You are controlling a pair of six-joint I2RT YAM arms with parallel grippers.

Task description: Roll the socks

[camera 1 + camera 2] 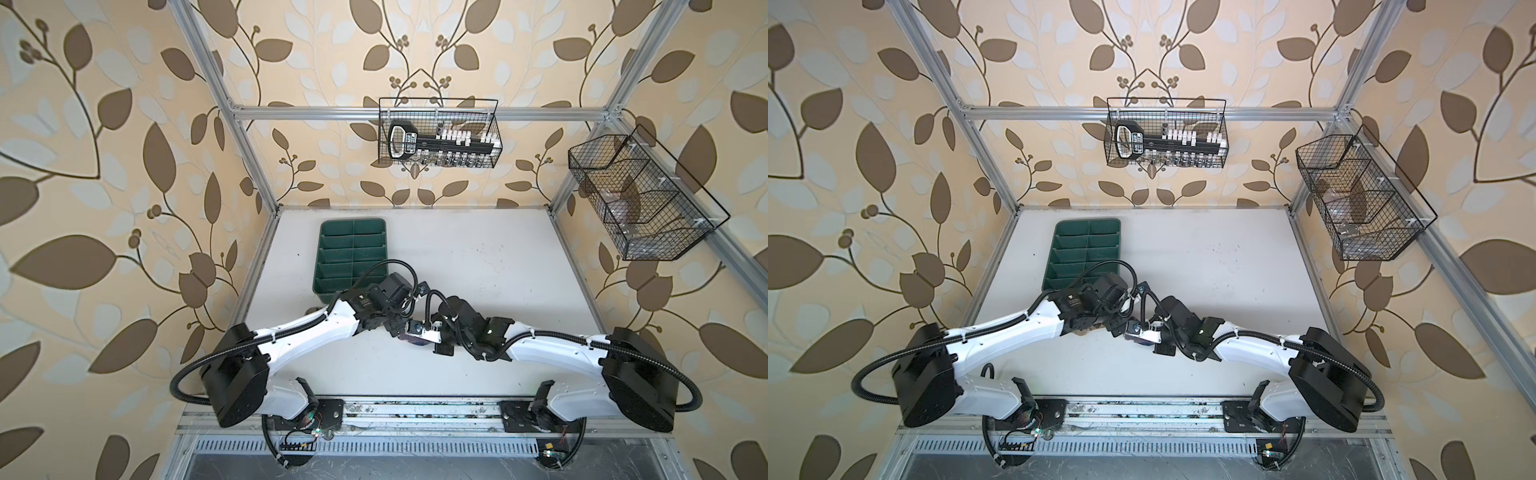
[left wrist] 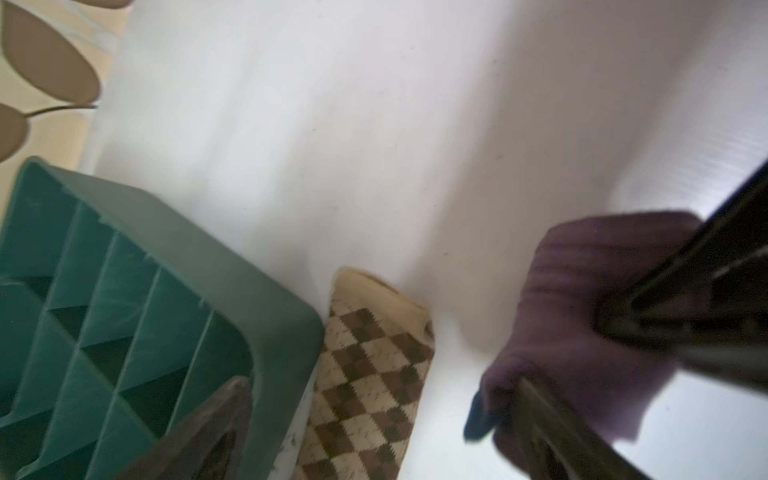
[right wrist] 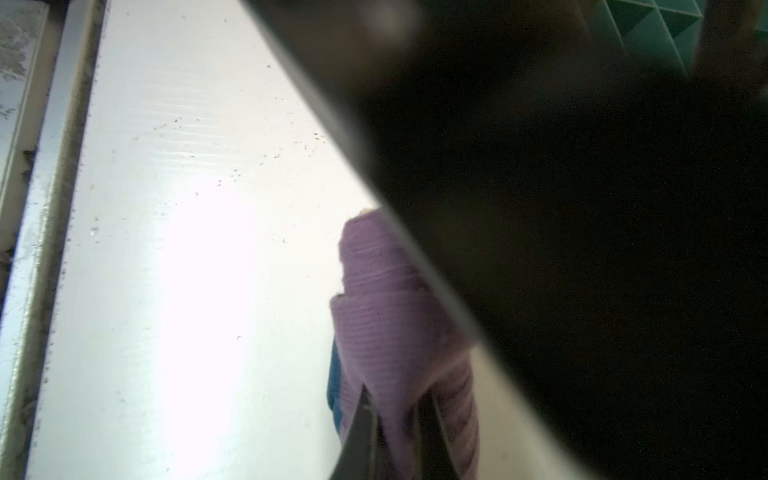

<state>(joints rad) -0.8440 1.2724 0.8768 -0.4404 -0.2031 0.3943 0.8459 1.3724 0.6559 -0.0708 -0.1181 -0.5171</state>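
Note:
The tan sock with brown argyle diamonds (image 2: 365, 382) lies flat on the white table, right beside the green tray (image 2: 249, 282). My left gripper (image 2: 374, 436) stands wide open above it, one finger over the tray corner and the other finger (image 2: 548, 436) against the purple sock (image 2: 582, 324). That purple sock (image 3: 390, 324) is bunched into a fold with a navy part (image 3: 334, 395) showing. My right gripper (image 3: 395, 428) is shut on it. In both top views the two grippers (image 1: 401, 330) (image 1: 419, 332) meet at mid-table, and only a bit of purple sock (image 1: 415, 343) shows beneath them.
The green divided tray (image 1: 353, 222) sits at the back left of the table, with the left arm reaching over its near corner. Two wire baskets hang on the frame: one at the back (image 1: 438, 133), one on the right (image 1: 640, 199). The left arm blocks much of the right wrist view.

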